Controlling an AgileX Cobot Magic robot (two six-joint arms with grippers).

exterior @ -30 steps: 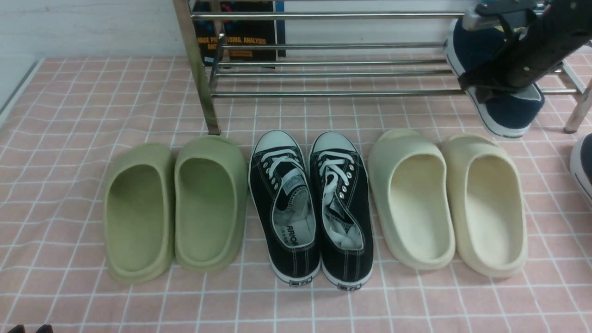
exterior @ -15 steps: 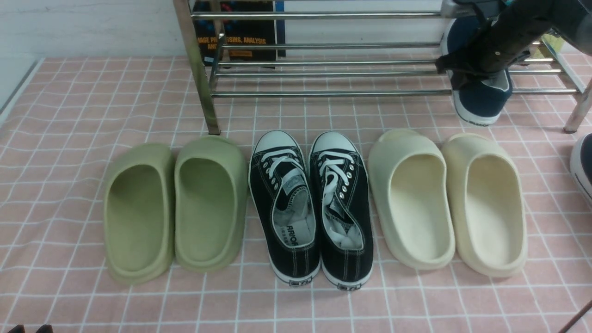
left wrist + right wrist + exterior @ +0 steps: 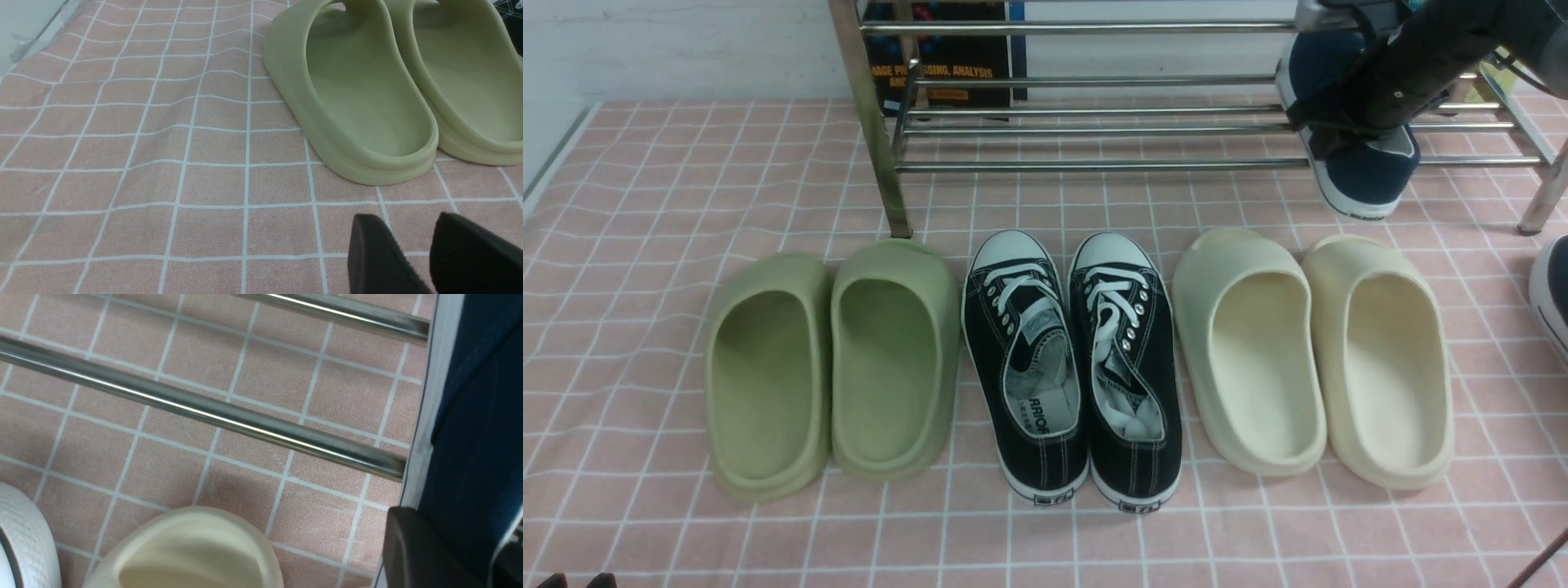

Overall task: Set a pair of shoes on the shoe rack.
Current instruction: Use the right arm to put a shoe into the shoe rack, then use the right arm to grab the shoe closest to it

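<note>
- pink checked cloth (image 3: 645,163) noted under everything. nearest item, taking the black sneakers (image 3: 1045,449) as reference?
- left gripper (image 3: 408,232), nearer than the black sneakers and well to their left, above the cloth. its fingers stand slightly apart, nothing between them.
- level with the black sneakers?
- green slides (image 3: 890,367) just to their left, cream slides (image 3: 1258,359) just to their right. second navy shoe (image 3: 1553,294) further right, on the cloth, cut by the frame edge.
- beyond them?
- shoe rack (image 3: 1094,163), standing on the cloth. navy shoe (image 3: 1368,175) lies beyond and right of the black sneakers, tilted over the rack's lower bars, heel past the front bar. right gripper (image 3: 1331,131) clenched on its side wall. whether the sole rests on the bars, cannot tell. a book (image 3: 939,57) stands behind the rack.
</note>
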